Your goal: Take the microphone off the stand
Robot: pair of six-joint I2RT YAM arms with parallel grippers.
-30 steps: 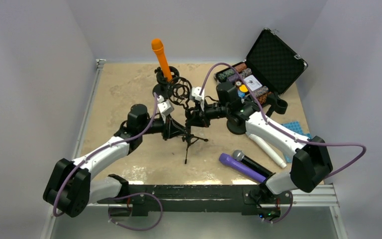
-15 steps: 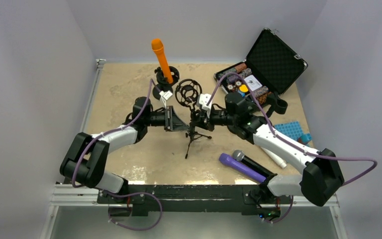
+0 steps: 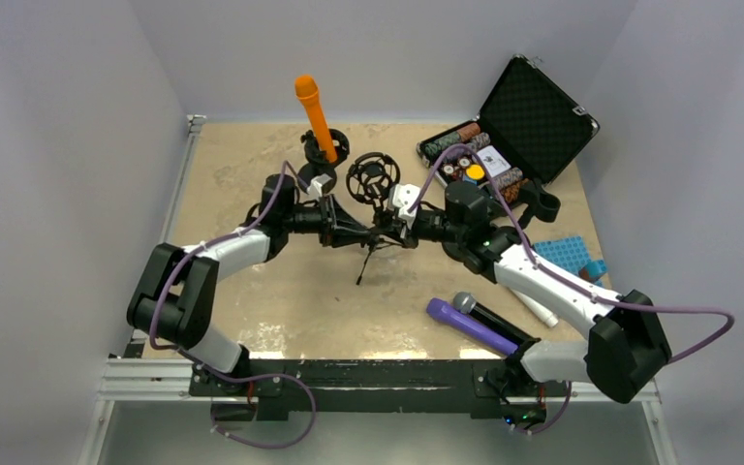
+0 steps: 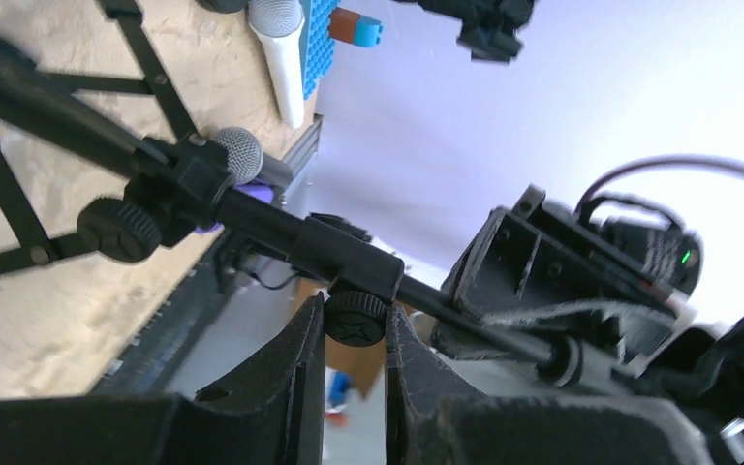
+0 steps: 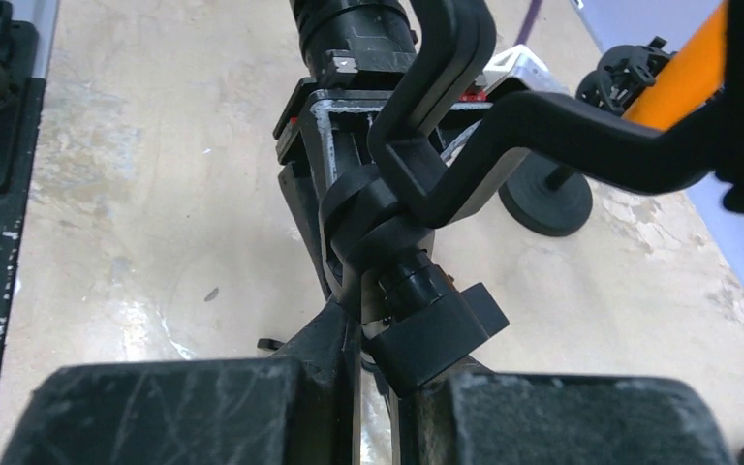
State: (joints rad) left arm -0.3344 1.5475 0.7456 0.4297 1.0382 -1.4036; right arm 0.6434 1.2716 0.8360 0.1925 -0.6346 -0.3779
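Observation:
An orange microphone (image 3: 315, 118) stands upright in a round-based stand (image 3: 325, 151) at the back, with neither gripper touching it; it also shows at the edge of the right wrist view as the orange microphone (image 5: 683, 77). In front of it a black tripod stand (image 3: 366, 260) with an empty shock mount (image 3: 368, 179) is held from both sides. My left gripper (image 3: 349, 231) is shut on the pole's small clamp knob (image 4: 354, 318). My right gripper (image 3: 388, 228) is shut on the tripod stand's upper joint (image 5: 387, 281).
A purple microphone (image 3: 470, 326), a black one with a grey head (image 3: 489, 316) and a white one (image 3: 533, 300) lie at the front right. An open black case (image 3: 533, 116) with chips stands at the back right, a blue rack (image 3: 567, 254) beside it.
Both grippers and the tripod stand have shifted a little toward the back. The left arm's elbow has swung inward. The orange microphone has not moved.

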